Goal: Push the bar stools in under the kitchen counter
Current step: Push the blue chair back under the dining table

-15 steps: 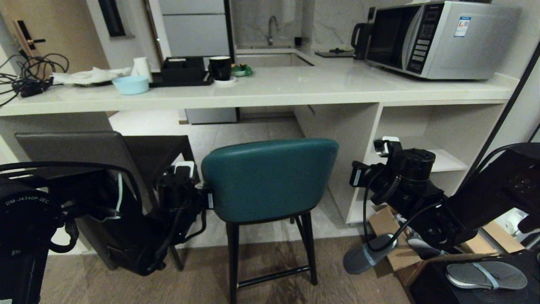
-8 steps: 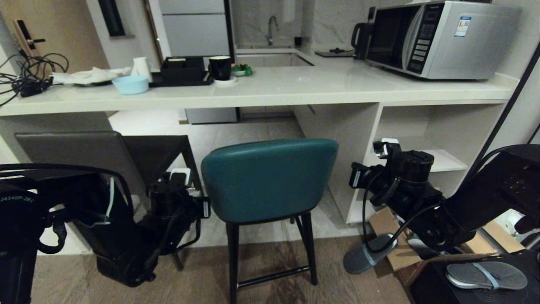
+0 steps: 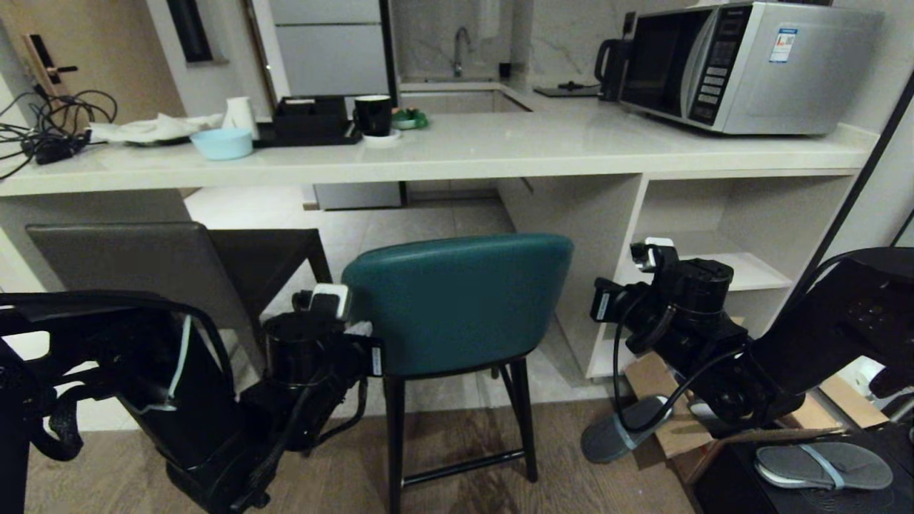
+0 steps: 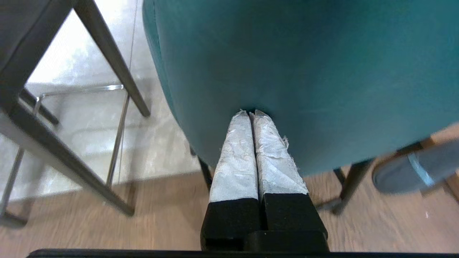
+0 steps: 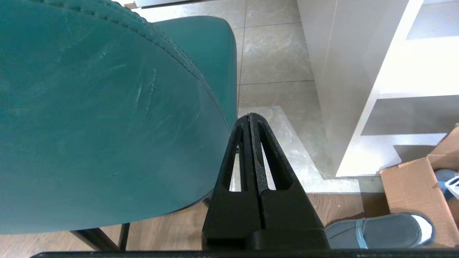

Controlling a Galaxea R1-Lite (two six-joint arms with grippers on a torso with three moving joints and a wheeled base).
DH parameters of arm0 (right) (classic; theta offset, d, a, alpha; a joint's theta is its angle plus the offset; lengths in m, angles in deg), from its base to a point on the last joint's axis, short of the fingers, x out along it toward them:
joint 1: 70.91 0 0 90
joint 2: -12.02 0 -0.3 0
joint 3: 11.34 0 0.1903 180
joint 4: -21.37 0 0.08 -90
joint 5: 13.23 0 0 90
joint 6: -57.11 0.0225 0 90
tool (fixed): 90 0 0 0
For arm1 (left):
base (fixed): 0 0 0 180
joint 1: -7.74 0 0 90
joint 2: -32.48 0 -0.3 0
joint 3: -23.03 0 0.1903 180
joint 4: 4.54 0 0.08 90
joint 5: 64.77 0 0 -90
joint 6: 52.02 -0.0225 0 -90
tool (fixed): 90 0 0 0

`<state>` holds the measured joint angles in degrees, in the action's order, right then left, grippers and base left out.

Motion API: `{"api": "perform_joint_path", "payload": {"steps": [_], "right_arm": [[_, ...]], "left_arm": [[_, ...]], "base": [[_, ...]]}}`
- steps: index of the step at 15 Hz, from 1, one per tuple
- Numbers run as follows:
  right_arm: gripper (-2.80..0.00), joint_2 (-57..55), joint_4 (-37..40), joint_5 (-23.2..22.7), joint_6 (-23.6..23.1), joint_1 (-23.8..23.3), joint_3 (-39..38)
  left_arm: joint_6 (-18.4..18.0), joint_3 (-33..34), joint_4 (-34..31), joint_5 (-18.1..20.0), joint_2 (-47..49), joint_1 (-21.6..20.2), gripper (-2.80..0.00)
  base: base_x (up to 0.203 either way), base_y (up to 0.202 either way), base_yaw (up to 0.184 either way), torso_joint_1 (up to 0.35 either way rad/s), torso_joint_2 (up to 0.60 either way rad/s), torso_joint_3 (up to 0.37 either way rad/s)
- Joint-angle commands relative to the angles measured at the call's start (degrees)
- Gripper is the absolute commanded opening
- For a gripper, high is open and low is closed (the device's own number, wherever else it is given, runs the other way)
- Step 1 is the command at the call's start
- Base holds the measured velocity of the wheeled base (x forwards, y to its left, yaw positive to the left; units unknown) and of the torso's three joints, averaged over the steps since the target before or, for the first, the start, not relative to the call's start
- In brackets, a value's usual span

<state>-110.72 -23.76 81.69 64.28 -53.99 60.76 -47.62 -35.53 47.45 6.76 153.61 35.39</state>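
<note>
The teal bar stool (image 3: 457, 303) stands in front of the kitchen counter (image 3: 457, 153), its curved back facing me. The dark grey bar stool (image 3: 143, 260) stands to its left, partly behind my left arm. My left gripper (image 4: 252, 113) is shut, and its taped fingertips (image 4: 236, 143) press against the lower left of the teal back (image 4: 304, 71). My right gripper (image 5: 249, 115) is shut too. It sits just off the right edge of the teal back (image 5: 107, 114), with nothing between its fingers.
A microwave (image 3: 742, 64), a black mug (image 3: 373, 114), a blue bowl (image 3: 221, 143) and cables (image 3: 50, 135) are on the counter. Open white shelves (image 3: 742, 264) stand at the right. A cardboard box (image 3: 660, 400) and grey slippers (image 3: 618, 432) lie on the wood floor.
My left arm came in to the right, with its tips now against the teal back. The right arm and both stools have stayed put.
</note>
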Motion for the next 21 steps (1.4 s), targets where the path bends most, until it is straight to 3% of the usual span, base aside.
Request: {"api": "perform_joint_path", "payload": {"steps": [1, 5, 12, 21], "right_arm": [[-2.80, -0.1, -0.4, 0.0, 0.0, 0.0, 0.0], [-2.80, -0.1, -0.4, -0.1, 0.0, 0.1, 0.3], [-2.80, -0.1, -0.4, -0.1, 0.0, 0.1, 0.3], [-2.80, -2.3, 0.0, 0.1, -0.4, 2.4, 4.5]], "left_arm": [[-0.2, -5.2, -0.2, -0.1, 5.0, -1.2, -2.80], [-0.5, -13.3, -5.4, -0.1, 10.0, -5.4, -2.80], [-1.9, -25.1, -11.8, 0.0, 13.5, -8.3, -2.80], [-2.8, -33.1, -17.0, 0.0, 15.7, -10.2, -2.80]], "base": [[0.000, 0.000, 0.000, 0.000, 0.00, 0.000], [0.000, 0.000, 0.000, 0.000, 0.00, 0.000], [0.000, 0.000, 0.000, 0.000, 0.00, 0.000], [0.000, 0.000, 0.000, 0.000, 0.00, 0.000]]}}
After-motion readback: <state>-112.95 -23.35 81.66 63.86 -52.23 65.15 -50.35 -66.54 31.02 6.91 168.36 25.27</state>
